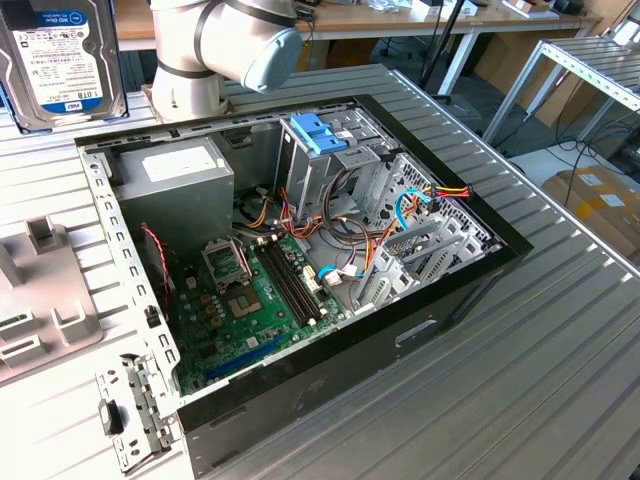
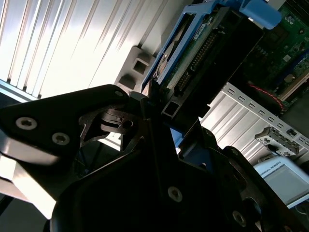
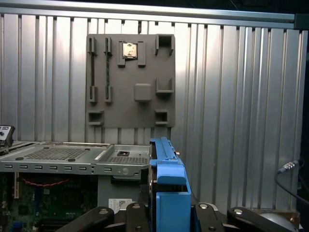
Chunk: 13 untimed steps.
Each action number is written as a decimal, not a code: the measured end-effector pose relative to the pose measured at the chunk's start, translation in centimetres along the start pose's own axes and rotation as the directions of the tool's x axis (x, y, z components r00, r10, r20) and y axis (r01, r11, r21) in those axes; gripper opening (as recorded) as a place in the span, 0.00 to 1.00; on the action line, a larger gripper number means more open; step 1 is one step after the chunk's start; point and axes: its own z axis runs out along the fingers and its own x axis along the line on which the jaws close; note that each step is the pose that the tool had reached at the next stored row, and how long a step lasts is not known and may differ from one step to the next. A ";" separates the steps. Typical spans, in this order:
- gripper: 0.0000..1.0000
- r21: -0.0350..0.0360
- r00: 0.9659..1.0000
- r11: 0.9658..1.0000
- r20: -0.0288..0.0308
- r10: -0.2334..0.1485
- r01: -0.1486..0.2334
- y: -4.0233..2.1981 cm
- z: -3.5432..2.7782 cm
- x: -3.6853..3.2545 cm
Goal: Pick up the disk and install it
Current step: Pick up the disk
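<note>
The disk point(image 1: 62, 62) hangs in the air at the exterior view's upper left, off to the side of the open computer case point(image 1: 470, 280), with its white label and barcodes facing the camera. In the second wrist view my gripper point(image 2: 166, 116) is shut on the disk point(image 2: 203, 53), with black fingers point(image 2: 111, 121) on both sides of it. The disk's connector edge and a blue side rail show there. In the first wrist view the disk's blue rail point(image 3: 166, 183) stands edge-on between the gripper point(image 3: 169, 215) parts, above the case's edge.
Inside the case are a grey cage with blue clips point(image 1: 322, 135), a grey power-supply box point(image 1: 180, 175), a green motherboard point(image 1: 250, 300) and loose cables point(image 1: 400, 215). A grey fixture plate point(image 1: 40, 300) lies beside the case. The arm's base point(image 1: 215, 50) stands behind it.
</note>
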 end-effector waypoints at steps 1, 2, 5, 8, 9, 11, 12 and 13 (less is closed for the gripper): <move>0.37 0.000 1.000 1.000 0.000 0.000 0.000 -0.04 0.00 0.05; 0.37 0.000 1.000 1.000 0.000 0.000 0.000 -0.09 0.01 0.11; 0.37 0.000 1.000 1.000 0.000 0.000 0.000 -0.16 0.01 0.21; 0.37 0.000 1.000 1.000 0.000 0.000 0.000 -0.20 0.01 0.28; 0.37 0.000 1.000 1.000 0.000 0.000 0.000 -0.21 0.01 0.31; 0.37 0.000 1.000 1.000 0.000 0.000 0.000 -0.25 0.02 0.36; 0.37 0.000 1.000 1.000 0.000 0.000 0.000 -0.28 0.02 0.40; 0.37 0.000 1.000 1.000 0.000 0.000 0.000 -0.31 0.02 0.43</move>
